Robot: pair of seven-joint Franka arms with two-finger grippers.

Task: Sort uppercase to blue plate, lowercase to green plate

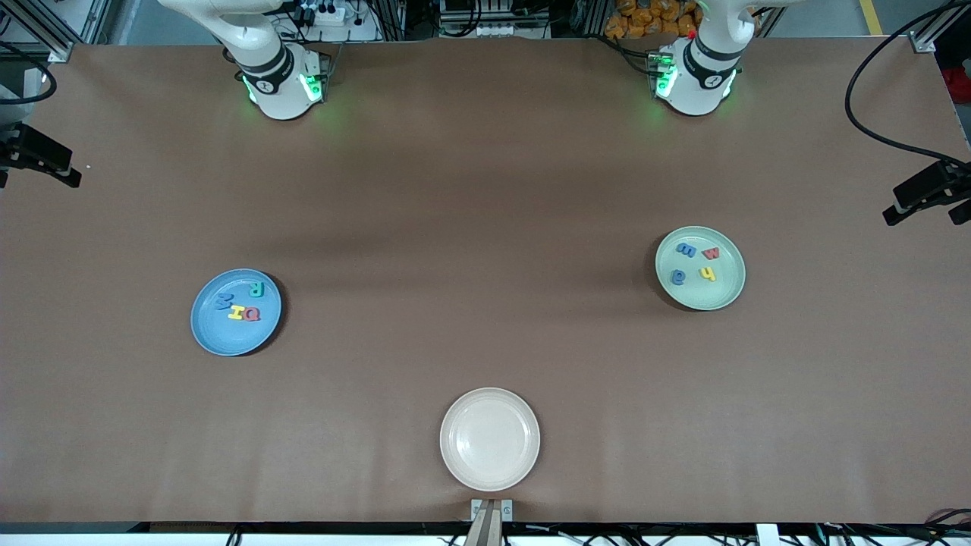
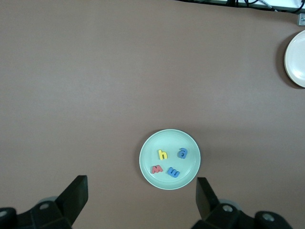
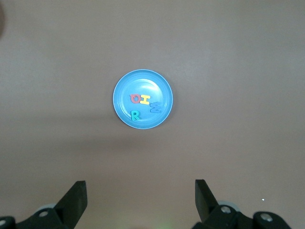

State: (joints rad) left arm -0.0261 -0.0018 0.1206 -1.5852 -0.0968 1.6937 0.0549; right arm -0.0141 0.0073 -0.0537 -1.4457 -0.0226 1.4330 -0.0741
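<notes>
1. The blue plate (image 1: pixel 236 312) lies toward the right arm's end of the table and holds 4 capital letters: a teal R (image 1: pixel 257 289), a blue W (image 1: pixel 226 302), a yellow H (image 1: pixel 236 312) and a red Q (image 1: pixel 252 314).
2. The R lies farther from the front camera than the H and Q, which sit side by side and touch; the W lies just beside the H.
3. The green plate (image 1: pixel 700 268) lies toward the left arm's end and holds 4 small letters: a blue w (image 1: pixel 686 249), a red m (image 1: pixel 711 253), a blue a (image 1: pixel 678 277) and a yellow h (image 1: pixel 708 274).
4. A cream plate (image 1: pixel 490 439) sits near the table edge closest to the front camera, between the 2 ends, with nothing on it.
5. The right gripper (image 3: pixel 139 205) hangs high over bare table with its fingers (image 3: pixel 76 200) spread wide and nothing between them; the blue plate lies well apart from it, centred between the fingers in the right wrist view.
6. The left gripper (image 2: pixel 142 202) also hangs high over the table, fingers (image 2: pixel 76 195) wide apart and holding nothing; the green plate lies below, between the fingers in the left wrist view, not touching.
</notes>
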